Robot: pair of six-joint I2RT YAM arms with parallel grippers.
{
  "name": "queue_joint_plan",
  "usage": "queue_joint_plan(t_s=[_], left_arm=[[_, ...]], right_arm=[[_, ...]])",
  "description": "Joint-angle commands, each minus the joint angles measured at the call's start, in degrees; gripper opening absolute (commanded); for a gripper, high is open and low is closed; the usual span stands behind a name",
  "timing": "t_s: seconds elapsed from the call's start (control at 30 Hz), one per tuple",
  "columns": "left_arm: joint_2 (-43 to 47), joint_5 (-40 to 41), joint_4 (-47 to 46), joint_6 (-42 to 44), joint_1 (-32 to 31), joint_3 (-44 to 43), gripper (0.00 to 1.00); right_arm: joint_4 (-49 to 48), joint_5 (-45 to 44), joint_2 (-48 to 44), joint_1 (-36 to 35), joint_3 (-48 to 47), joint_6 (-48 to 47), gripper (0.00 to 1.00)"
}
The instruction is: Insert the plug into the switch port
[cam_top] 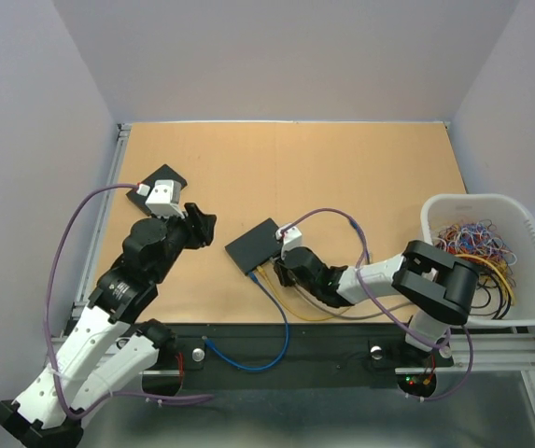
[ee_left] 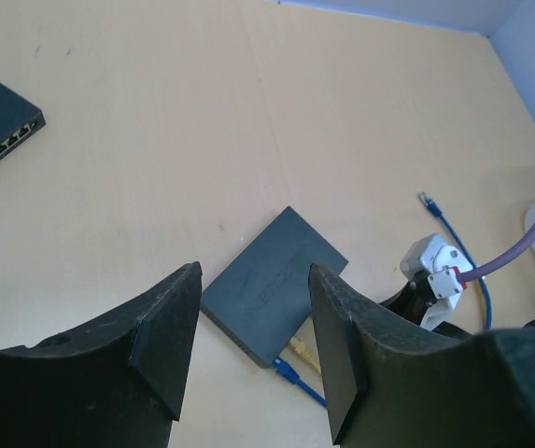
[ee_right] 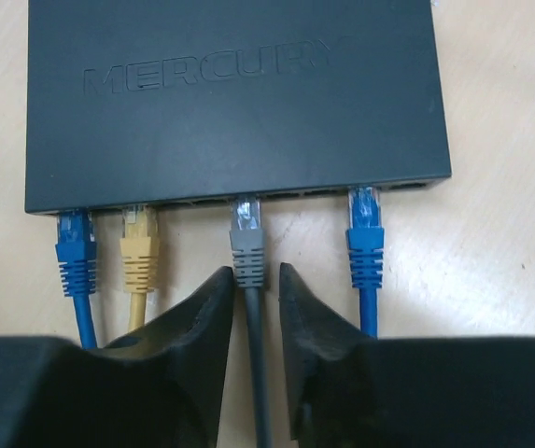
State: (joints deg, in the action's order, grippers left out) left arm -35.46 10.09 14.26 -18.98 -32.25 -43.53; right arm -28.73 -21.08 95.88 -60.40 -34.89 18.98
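The right gripper (ee_right: 251, 285) pinches the thin grey cable (ee_right: 256, 392) just behind its grey-booted plug (ee_right: 247, 233) — to steer it squarely into a middle port of the flat black plastic switch (ee_right: 239, 93), mid-table toward the near edge (seating depth unclear). Overhead, the right arm (cam_top: 370, 275) hides this; the left gripper (ee_left: 253, 275) gapes empty by the left edge.
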Motion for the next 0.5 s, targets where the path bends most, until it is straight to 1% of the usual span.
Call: queue_joint_plan(t_s=[0.0,0.07,0.17,0.37,0.47], left_arm=[[-0.2,1.3,-0.3,1.7,-0.1,0.4,0.61],[-0.4,0.9,-0.3,1.7,-0.1,0.5,0.61],[0.2,0.7,-0.4,1.6,-0.1,0.6,0.61],[1.3,0.6,-0.6,1.5,0.0,1.1,0.61],[1.0,0.7,-0.6,1.5,0.0,1.2,0.61]], right_arm=[[1.0,-1.3,2.4,-0.3,-2.5,0.1,0.23],[1.0,-2.4,3.3,-0.3,-3.6,0.2,0.15],[1.7,-6.8,6.0,-0.3,-6.7,-0.1,0.04],[7.0,-13.9,12.5,0.0,-16.8,-1.9,0.01],[8.1,-13.7,15.7,1.5,-22.4,-2.1,0.01]])
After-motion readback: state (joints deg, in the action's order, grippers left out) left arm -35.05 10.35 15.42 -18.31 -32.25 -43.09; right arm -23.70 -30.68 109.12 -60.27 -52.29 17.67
